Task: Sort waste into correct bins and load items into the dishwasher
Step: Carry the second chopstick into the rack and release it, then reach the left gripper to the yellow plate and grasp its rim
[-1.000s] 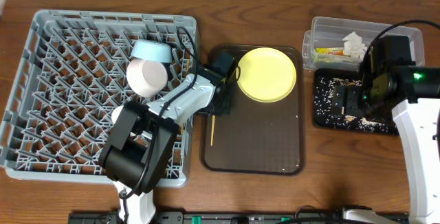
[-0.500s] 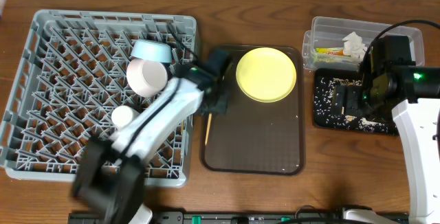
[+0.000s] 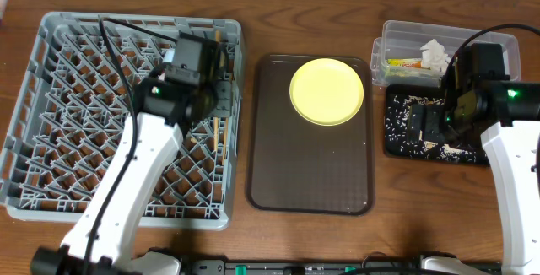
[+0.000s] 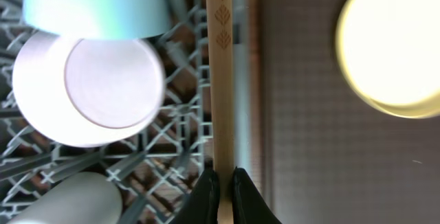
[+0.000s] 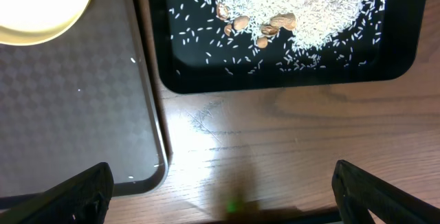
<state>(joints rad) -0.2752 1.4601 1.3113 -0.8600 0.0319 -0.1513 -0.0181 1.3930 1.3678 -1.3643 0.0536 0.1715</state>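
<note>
left wrist: l gripper pinched on single chopstick, lengthwise over rack edge for drop-in; r gripper wide open, empty.

Dark brown serving tray is laid flat mid-surface, long side running front to back. Brown grained wooden surface is seen, with glare beside the tray corner.

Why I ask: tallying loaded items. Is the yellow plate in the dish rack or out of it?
Out. The yellow plate lies flat on the brown serving tray, beside the grey dish rack.
</note>
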